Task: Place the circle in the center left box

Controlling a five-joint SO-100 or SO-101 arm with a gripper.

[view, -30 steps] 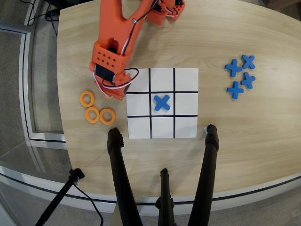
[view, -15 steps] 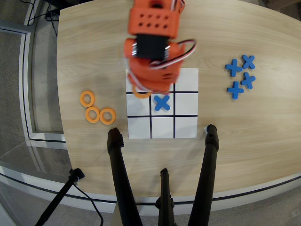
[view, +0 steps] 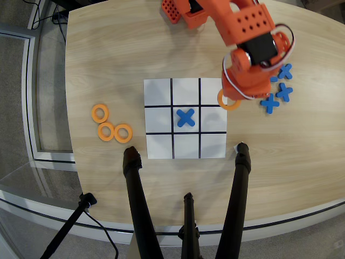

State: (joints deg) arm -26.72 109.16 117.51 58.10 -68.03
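Tool point(view: 233, 99) in the overhead view sits mostly hidden under the orange arm point(view: 245, 32), clamped on the ring point(view: 228, 103), which hangs at the right edge of the paper grid point(view: 159, 145), just above the target box point(view: 213, 119). Judged: the ring looks light, rigid and thin, best pinched across its band. Three spare rings point(view: 110, 125) lie on the tabletop point(view: 108, 54).

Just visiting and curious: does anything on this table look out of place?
Only the orange ring under the orange gripper: it overhangs the white paper grid's right edge, inside no cell. The blue cross sits neatly in the middle.
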